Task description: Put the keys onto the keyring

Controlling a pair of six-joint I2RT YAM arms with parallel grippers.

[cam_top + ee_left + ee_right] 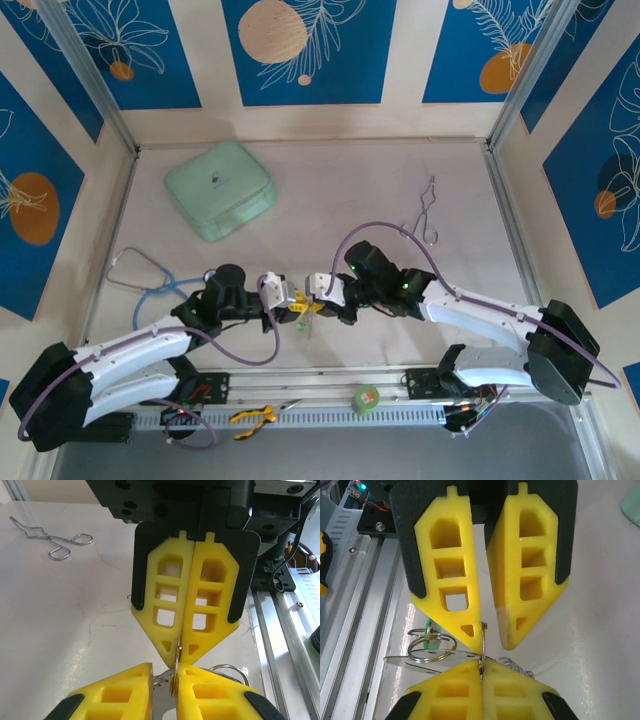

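Since the right gripper clamps the keyring above the near middle of the desk, we judge the left gripper, jaws slightly parted beside it, leaves the green key room to thread

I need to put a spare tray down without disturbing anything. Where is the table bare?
Bare: the far middle, between the mint case and the metal tongs; also a narrower strip between the tongs and the right frame rail. Crowded: the near middle, where the left arm and right arm meet around the keyring, and the near left with the stethoscope.
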